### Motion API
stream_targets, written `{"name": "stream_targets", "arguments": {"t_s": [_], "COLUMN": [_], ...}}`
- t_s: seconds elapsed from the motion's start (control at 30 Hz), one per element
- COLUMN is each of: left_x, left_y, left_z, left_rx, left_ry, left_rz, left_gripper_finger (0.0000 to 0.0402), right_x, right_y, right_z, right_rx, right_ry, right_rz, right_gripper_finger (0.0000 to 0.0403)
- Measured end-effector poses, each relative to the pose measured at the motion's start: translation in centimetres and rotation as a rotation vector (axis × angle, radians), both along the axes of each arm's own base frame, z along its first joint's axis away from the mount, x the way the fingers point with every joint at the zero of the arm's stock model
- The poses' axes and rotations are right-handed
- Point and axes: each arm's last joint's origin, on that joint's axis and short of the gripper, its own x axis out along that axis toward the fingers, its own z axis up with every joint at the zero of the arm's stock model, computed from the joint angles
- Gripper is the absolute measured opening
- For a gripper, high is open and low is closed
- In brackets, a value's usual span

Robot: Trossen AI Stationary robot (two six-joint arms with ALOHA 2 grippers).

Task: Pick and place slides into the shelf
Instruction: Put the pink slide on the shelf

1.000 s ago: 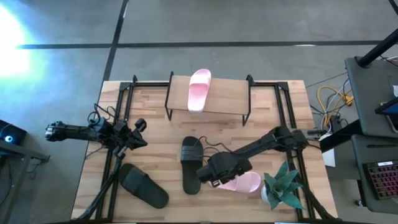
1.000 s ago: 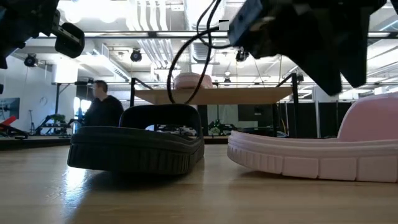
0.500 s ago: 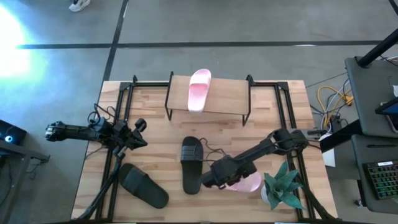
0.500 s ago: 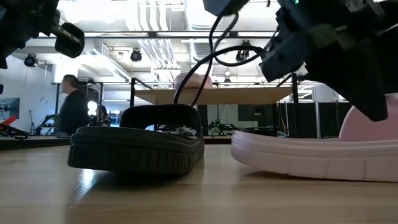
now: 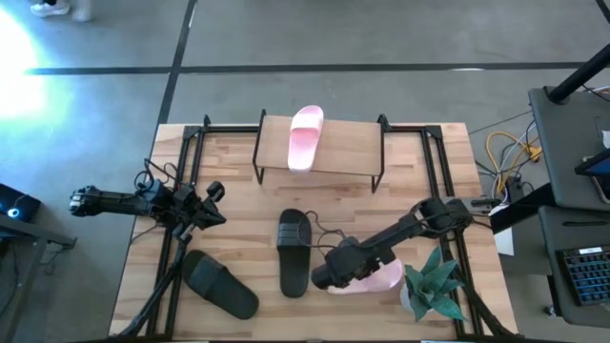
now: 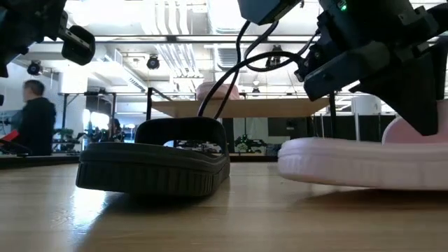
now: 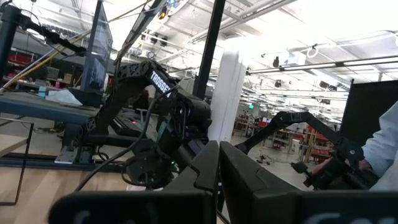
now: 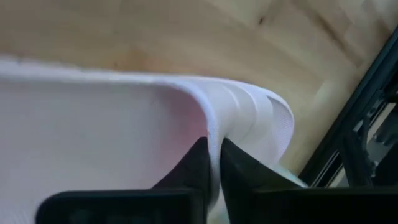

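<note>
- A potted plant [image 5: 434, 286] stands at the bench's [image 5: 229, 214] near right corner, just beside the pink slide [image 5: 374, 279] the right arm works on; a black slide [image 5: 294, 251] lies close on that slide's other side, lengthwise toward the shelf [image 5: 345, 150].
- A second black slide [image 5: 221, 284] lies slantwise near the front left of the bench, well apart from the others.
- On the shelf's plank top rests the other pink slide [image 5: 306, 136], toward its left half.
- In the low view a person [image 6: 31, 122] stands in the room behind the bench.
- The right arm reaches from the bench's right edge down and across to the front, its right gripper [image 5: 334, 274] low at the pink slide's strap.
- The right wrist view shows its fingers [image 8: 198, 163] drawn narrow, pinching the pink slide's strap edge (only a thin strip of pink lies between them).
- The left arm waits over the bench's left edge, the left gripper [image 5: 212, 203] raised clear of the slides, its fingers [image 7: 202, 171] pressed together on nothing.
</note>
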Motion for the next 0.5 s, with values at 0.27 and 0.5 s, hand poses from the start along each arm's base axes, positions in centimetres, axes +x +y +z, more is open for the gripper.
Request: {"name": "stream_targets", "arguments": {"t_s": [0.27, 0.5], "left_x": [0.0, 0.0], "left_y": [0.0, 0.0], "left_z": [0.0, 0.0], "left_rx": [0.0, 0.0], "left_ry": [0.0, -0.001], "left_rz": [0.0, 0.0], "left_gripper_finger": [0.0, 0.0], "right_x": [0.4, 0.9], "right_y": [0.3, 1.0], "right_z": [1.4, 8.1], "right_rx": [-0.162, -0.439], "right_ry": [-0.157, -0.506], "right_rz": [0.102, 0.397], "right_gripper_finger": [0.0013, 0.0013]}}
